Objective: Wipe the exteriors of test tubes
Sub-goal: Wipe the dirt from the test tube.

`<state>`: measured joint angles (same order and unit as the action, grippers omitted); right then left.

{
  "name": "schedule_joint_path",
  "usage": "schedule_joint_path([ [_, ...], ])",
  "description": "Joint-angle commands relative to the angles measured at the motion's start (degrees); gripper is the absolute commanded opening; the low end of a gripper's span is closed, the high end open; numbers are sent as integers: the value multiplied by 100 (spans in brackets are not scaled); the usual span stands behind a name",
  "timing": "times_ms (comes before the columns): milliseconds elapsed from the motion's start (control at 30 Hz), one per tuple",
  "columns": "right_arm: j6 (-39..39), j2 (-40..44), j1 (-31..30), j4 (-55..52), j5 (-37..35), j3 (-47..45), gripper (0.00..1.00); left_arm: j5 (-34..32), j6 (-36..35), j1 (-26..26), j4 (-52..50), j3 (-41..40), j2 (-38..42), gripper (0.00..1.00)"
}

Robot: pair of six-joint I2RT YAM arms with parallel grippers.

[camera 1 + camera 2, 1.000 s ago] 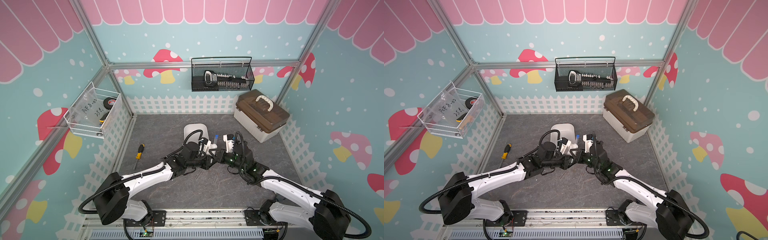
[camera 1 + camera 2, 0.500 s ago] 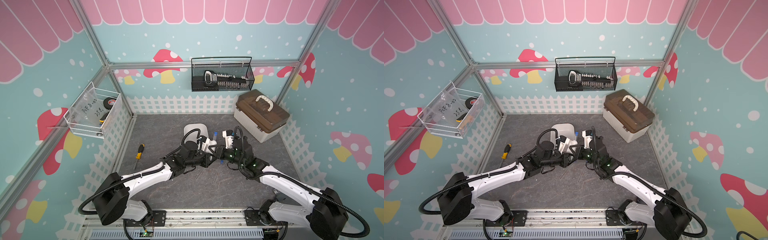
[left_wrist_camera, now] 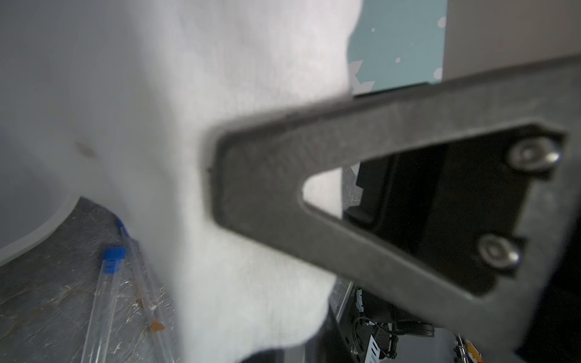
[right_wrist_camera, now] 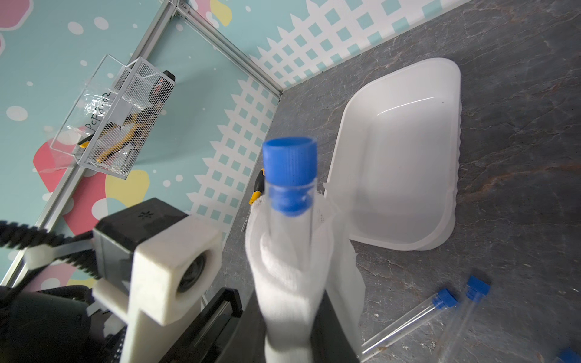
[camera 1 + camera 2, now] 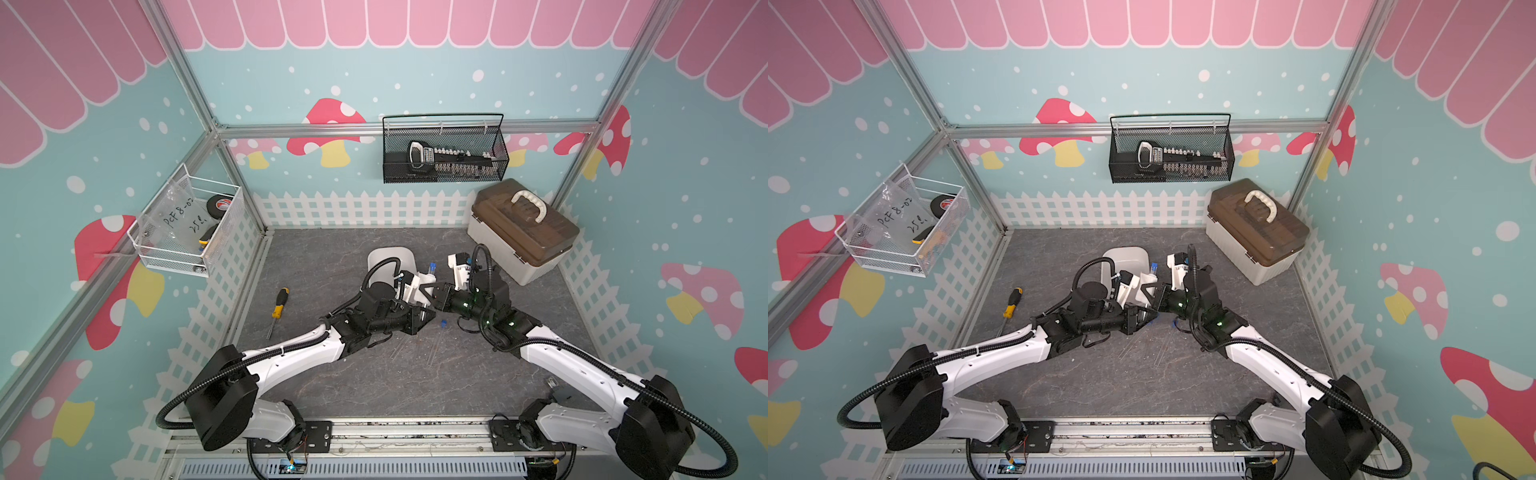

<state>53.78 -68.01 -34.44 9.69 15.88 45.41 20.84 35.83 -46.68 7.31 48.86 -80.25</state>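
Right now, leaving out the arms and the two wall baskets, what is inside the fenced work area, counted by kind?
Test tubes: 4
White cloth: 1
White tray: 1
Screwdriver: 1
Toolbox: 1
Total: 8

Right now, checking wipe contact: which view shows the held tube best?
Right wrist: held tube close-up, cloth wrapped around it. Both top views show only its tiny blue cap; left wrist: cloth hides it.
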Motion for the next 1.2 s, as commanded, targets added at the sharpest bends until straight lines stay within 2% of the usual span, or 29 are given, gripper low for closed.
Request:
schedule_joint_path([
  [0, -183, -21, 288, 200, -572, 320, 17, 124, 152, -26, -327, -175, 140, 9],
  [300, -229, -118, 334, 209, -491, 401, 18, 105, 183, -29, -288, -167, 144, 9],
  [433, -23, -94, 315, 214, -284, 261, 17, 122, 213, -27, -258, -125, 154, 9],
  [533, 131, 7, 93, 231, -216, 18, 17, 62, 205, -18, -255, -55, 159, 9],
  [667, 327, 220, -300, 222, -507, -349, 17, 13, 174, -2, -257, 7, 121, 10],
  [767, 447, 313, -356, 310, -656, -598, 17, 64, 178, -3, -281, 27, 61, 9],
  [933, 251, 303, -273, 253, -880, -431, 19, 135, 178, 1, -298, -7, 46, 9],
  [1167, -4, -105, 250, 237, -512, 243, 20, 181, 185, -6, -300, -129, 132, 9],
])
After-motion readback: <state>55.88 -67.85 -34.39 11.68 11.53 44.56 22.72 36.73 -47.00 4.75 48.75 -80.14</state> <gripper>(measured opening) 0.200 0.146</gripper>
